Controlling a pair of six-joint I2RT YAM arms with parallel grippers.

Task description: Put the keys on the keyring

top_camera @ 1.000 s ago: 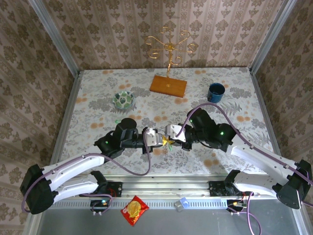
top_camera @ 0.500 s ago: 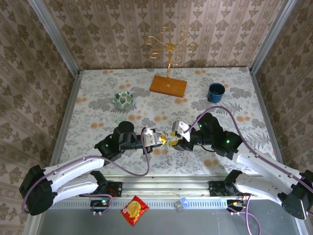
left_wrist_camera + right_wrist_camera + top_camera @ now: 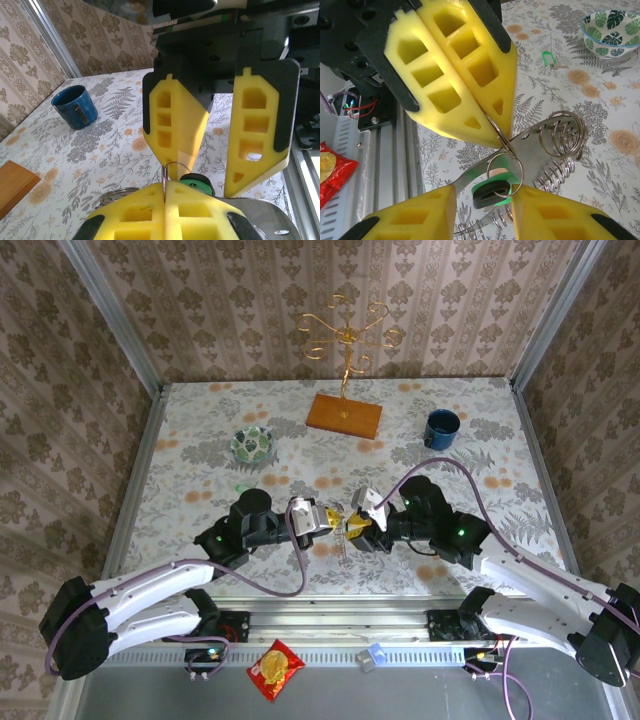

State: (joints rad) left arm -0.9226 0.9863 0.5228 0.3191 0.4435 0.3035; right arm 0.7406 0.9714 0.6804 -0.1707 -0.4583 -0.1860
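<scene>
My left gripper (image 3: 330, 521) meets my right gripper (image 3: 355, 527) at the table's near centre. In the left wrist view, my left gripper (image 3: 165, 184) is shut on a thin metal keyring (image 3: 164, 177), edge-on between its yellow pads. A green-headed key (image 3: 194, 183) sits just behind it. In the right wrist view, the keyring (image 3: 503, 141) hangs from those shut pads. The key's green-and-black head (image 3: 492, 191) lies threaded by the ring's loop between the parted fingers of my right gripper (image 3: 484, 192), which stands open. Another green key (image 3: 548, 57) lies on the table.
A flat metal strip (image 3: 530, 153) with wire coils (image 3: 560, 135) hangs below the ring. A patterned bowl (image 3: 253, 445), a blue mug (image 3: 441, 427) and a gold stand on a wooden base (image 3: 344, 415) stand farther back. A red snack packet (image 3: 275, 669) lies off the table's front edge.
My right gripper has turned, so its fingers now face the left gripper's tips. The left gripper has hardly moved, still pinching the ring.
</scene>
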